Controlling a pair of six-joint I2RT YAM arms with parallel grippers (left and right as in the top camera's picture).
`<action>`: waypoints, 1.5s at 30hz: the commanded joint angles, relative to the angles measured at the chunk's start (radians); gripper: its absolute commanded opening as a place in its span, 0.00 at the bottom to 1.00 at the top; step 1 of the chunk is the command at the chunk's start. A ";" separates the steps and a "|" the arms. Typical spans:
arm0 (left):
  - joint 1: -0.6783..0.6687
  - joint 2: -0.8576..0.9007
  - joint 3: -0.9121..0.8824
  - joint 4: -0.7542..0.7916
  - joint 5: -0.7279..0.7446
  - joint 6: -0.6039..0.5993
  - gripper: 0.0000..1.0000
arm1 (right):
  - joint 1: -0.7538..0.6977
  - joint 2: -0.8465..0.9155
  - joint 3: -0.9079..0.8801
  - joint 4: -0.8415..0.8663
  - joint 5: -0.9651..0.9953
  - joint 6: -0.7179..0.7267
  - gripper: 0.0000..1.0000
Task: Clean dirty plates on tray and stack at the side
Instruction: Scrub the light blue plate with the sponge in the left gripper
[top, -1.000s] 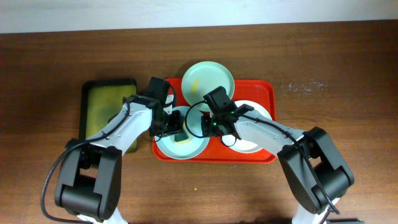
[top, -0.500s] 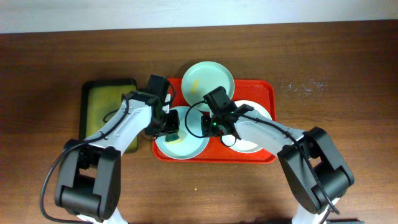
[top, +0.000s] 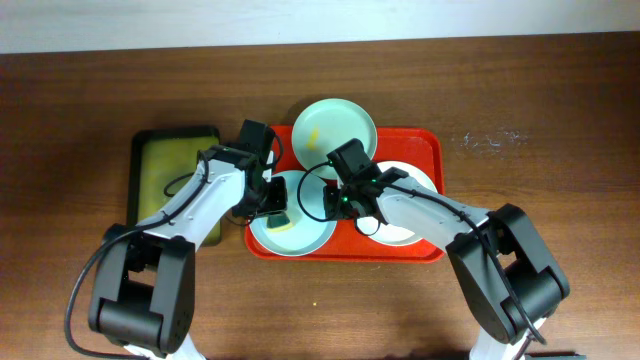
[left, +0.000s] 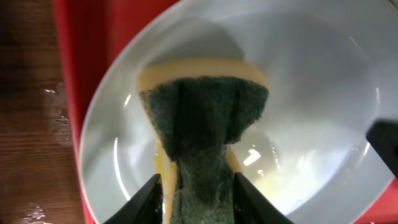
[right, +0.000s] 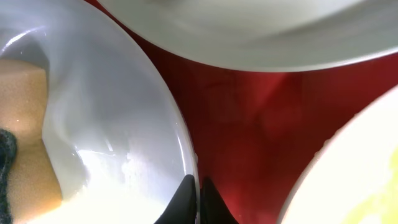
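Observation:
A pale mint-blue plate (top: 300, 232) lies at the front left of the red tray (top: 425, 150). My left gripper (left: 198, 198) is shut on a green and yellow sponge (left: 202, 118) pressed into that plate (left: 311, 81), which holds yellow smears. My right gripper (right: 196, 198) is shut on the right rim of the same plate (right: 124, 124). A second mint plate (top: 335, 125) with a yellow smear sits at the tray's back edge. A white plate (top: 410, 235) lies at the tray's right, partly under my right arm.
A smaller black-rimmed yellow-green tray (top: 165, 165) lies left of the red tray on the brown wooden table (top: 540, 110). White specks mark the table at the back right.
My left gripper has shifted the sponge a little toward the plate's left side. My right gripper has stayed on the rim.

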 joint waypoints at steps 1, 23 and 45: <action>-0.007 0.034 0.002 0.019 -0.049 -0.007 0.30 | 0.003 0.016 -0.003 0.003 0.002 -0.010 0.04; -0.054 0.071 0.103 -0.008 0.084 -0.104 0.00 | 0.003 0.016 -0.003 0.003 0.002 -0.010 0.04; -0.060 0.074 0.133 -0.124 -0.073 -0.144 0.00 | 0.003 0.016 -0.003 0.003 0.005 -0.010 0.04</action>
